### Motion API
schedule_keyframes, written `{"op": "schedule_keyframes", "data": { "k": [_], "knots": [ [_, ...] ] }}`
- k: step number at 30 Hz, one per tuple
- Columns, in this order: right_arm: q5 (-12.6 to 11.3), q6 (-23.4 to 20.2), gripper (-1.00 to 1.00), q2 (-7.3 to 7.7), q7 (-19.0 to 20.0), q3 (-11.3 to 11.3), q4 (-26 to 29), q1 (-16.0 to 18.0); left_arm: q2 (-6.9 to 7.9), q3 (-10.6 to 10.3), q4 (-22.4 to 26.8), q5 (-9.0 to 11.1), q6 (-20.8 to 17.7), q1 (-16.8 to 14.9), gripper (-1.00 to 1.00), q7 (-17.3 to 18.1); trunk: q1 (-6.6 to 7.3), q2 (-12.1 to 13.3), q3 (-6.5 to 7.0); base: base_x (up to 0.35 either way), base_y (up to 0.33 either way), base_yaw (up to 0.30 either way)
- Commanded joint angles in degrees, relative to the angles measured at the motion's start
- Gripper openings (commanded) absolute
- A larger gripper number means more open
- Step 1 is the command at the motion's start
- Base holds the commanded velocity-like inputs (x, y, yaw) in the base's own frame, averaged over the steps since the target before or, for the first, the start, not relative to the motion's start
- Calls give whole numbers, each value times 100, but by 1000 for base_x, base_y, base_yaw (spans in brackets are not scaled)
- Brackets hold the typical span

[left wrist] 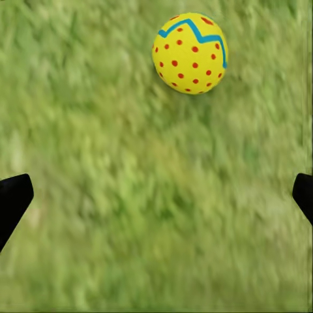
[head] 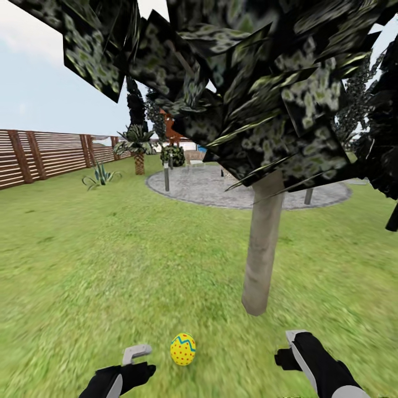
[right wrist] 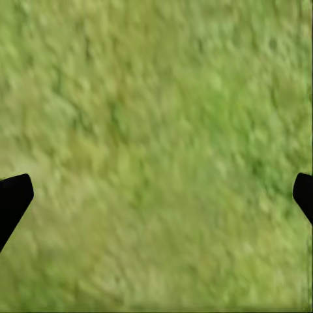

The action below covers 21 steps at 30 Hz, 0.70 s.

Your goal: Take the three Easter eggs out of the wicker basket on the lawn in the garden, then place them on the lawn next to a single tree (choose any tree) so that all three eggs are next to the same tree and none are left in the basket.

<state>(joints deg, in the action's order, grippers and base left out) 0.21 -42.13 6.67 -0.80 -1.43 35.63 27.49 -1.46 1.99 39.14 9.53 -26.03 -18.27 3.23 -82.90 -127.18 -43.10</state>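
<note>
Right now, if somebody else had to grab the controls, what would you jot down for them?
Left gripper: open, empty, hovering above the lawn beside an Easter egg.
Right gripper: open, empty, over bare grass.
That egg lies on the grass near the foot of the tree, free of both grippers.
Done: one egg sits by the tree.
Left: the other two eggs and the basket are out of view; find them and bring both eggs to this tree.

One egg [head: 183, 349] lies on the lawn [head: 110, 260]; one pale trunk [head: 262, 246] rises near it; two grippers, left [head: 134, 359] and right [head: 287, 347]; one round patio [head: 210, 185] with two posts; one fence [head: 38, 155]; one spiky plant [head: 101, 176]; one palm [head: 136, 145]
</note>
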Motion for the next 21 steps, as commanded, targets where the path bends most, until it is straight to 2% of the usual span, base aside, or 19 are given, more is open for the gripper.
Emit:
{"op": "schedule_keyframes", "data": {
  "k": [1, 10, 21],
  "knots": [
    [0, -23, 100, 5, -8, -15, 5, 2, -4, 18, -5, 22, -39, -1, 100, 11, 23, 39, 15, 0, -327, -206],
    [-47, -14, 100, 35, -3, -5, 5, 2, -45, 12, -54, 22, -33, -1, 100, 11, 221, 400, 195, 0, -325, -87],
    [-65, -32, 100, 54, 1, 11, 5, 2, -65, 15, -61, 22, -34, -1, 100, 11, 463, 841, 467, 0, -318, -202]
  ]
}}
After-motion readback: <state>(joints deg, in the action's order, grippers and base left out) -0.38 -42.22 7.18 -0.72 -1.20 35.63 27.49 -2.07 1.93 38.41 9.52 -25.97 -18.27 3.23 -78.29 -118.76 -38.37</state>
